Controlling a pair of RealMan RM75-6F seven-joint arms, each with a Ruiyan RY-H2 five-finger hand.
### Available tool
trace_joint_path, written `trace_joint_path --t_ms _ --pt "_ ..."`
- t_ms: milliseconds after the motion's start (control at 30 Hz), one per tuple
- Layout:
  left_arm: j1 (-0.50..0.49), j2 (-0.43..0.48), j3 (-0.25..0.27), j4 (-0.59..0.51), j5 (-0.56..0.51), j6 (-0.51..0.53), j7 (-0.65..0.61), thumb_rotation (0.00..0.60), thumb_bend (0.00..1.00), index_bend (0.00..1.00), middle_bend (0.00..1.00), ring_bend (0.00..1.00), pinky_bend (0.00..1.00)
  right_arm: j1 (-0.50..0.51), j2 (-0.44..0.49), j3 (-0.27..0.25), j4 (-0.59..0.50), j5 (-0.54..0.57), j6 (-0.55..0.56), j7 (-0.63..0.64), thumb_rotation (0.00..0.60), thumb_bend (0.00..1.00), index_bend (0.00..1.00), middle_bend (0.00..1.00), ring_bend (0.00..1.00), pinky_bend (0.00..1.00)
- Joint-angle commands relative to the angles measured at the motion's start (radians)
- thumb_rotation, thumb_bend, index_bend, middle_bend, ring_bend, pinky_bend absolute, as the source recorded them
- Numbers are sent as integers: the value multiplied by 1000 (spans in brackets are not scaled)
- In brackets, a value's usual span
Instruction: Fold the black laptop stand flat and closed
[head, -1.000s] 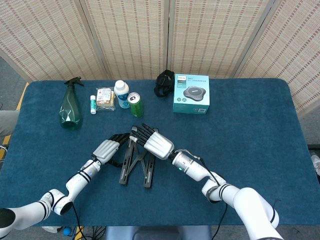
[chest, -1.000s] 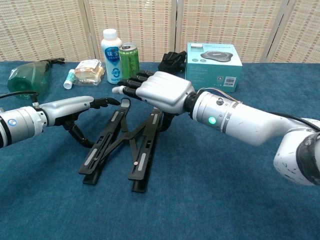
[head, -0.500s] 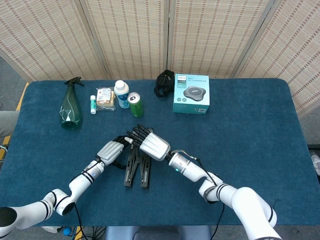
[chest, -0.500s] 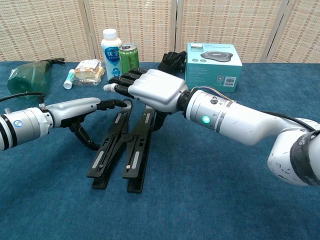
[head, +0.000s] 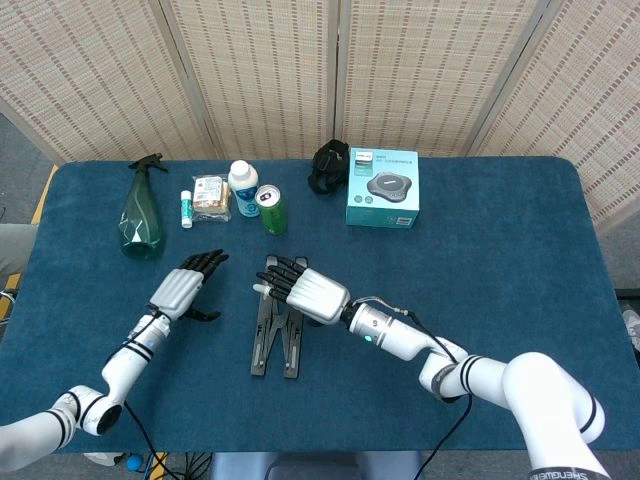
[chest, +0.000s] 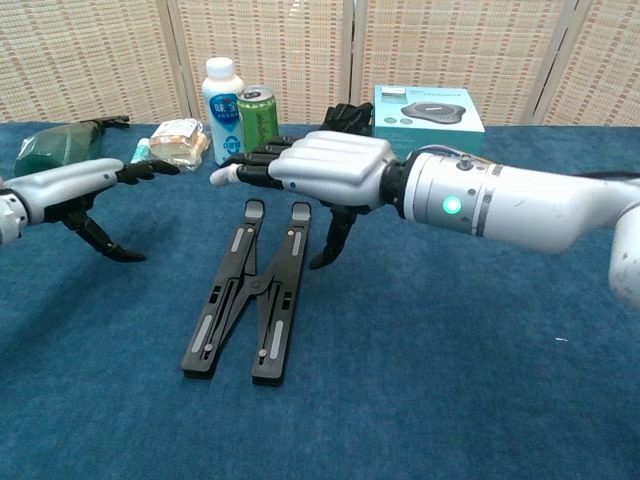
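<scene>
Right hand (chest: 335, 172) hovers over laptop stand (chest: 250, 295), fingers spread, empty — left hand (chest: 75, 182) likewise, aside.

This looks like a robot test room, not a home. A worktop (head: 520, 260) with a dark blue cloth stands before woven folding screens (head: 260, 75) that close off the background. Along its far edge unrelated small goods are lined up: a green spray bottle (head: 140, 210), a white bottle (head: 242, 188), a green can (head: 271, 209) and a teal product box (head: 382, 188).
</scene>
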Motion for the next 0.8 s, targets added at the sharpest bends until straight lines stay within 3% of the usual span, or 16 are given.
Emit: trace_joint_path --t_ms 33,333,800 --pt "22 26 -18 -21 -24 27 21 600 137 0 0 0 32 94 114 -46 -124 -45 -137 156 600 0 0 0 0 0" --pt "53 75 -34 -64 -50 51 49 600 137 0 0 0 32 214 134 -101 -123 -121 -251 256 600 0 0 0 0 0" --pt "79 83 -42 -59 -58 56 19 600 137 0 0 0 32 303 38 -163 23 -189 -261 336 600 0 0 0 0 0"
